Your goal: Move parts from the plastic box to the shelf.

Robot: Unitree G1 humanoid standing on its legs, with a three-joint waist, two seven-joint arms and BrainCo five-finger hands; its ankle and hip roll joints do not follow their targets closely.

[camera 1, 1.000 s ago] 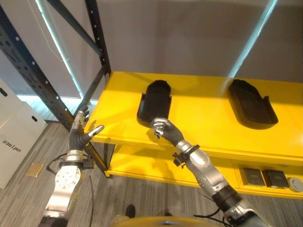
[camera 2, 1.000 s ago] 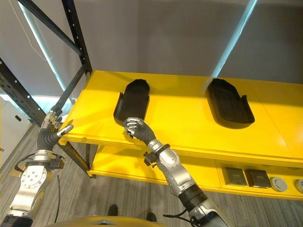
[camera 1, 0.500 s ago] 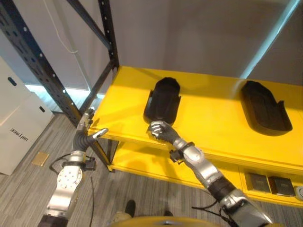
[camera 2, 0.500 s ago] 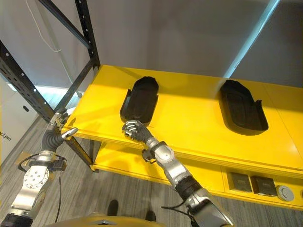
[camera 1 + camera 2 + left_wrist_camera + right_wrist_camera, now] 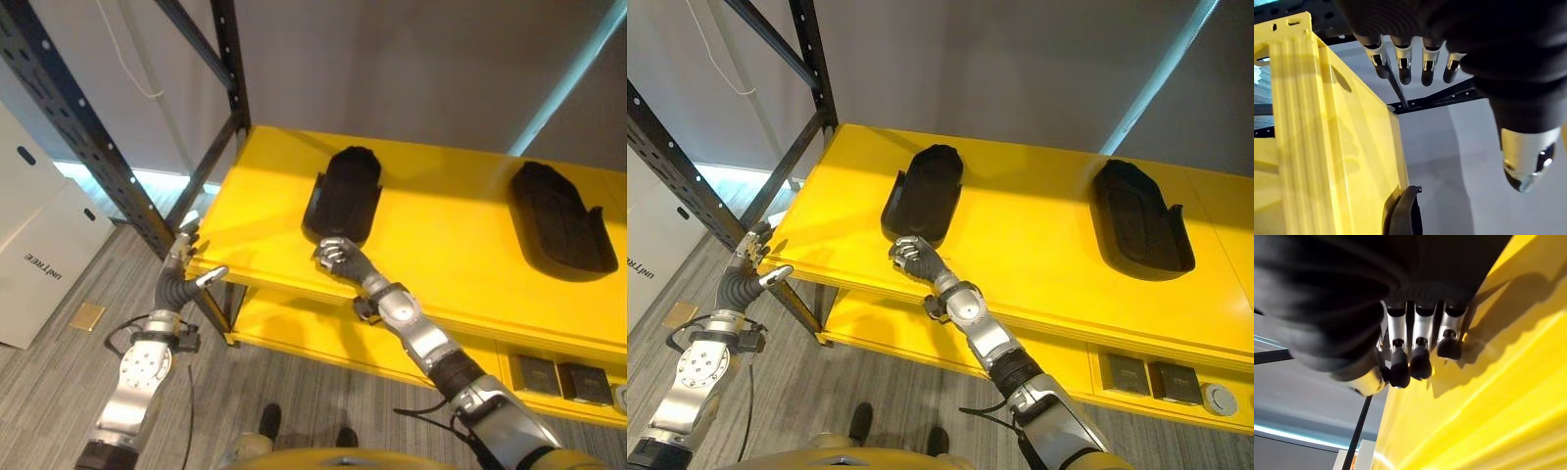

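**While the camera shifts, the right hand sits just in front of the near black part**

Since the picture from a second ago, the whole scene has slid, so the camera has moved. The right hand (image 5: 336,258) now sits closer to the near black part (image 5: 345,194), just at its front end on the yellow shelf (image 5: 441,235). Its fingers are curled in, and they hold nothing. The left hand (image 5: 184,272) stays by the shelf's front left corner, with its fingers loose and straight and nothing in them.

A second black part (image 5: 558,220) lies well apart, far to the right on the same shelf top. Both parts rest flat. A dark metal post (image 5: 73,132) with holes stands at the left. A white box (image 5: 44,250) sits on the grey wood floor (image 5: 59,392). Small dark items (image 5: 558,377) lie on the lower shelf.

The left wrist view shows the shelf's edge and the rim of one black part (image 5: 1403,218). The right wrist view shows curled fingers (image 5: 1418,360) over bare yellow.
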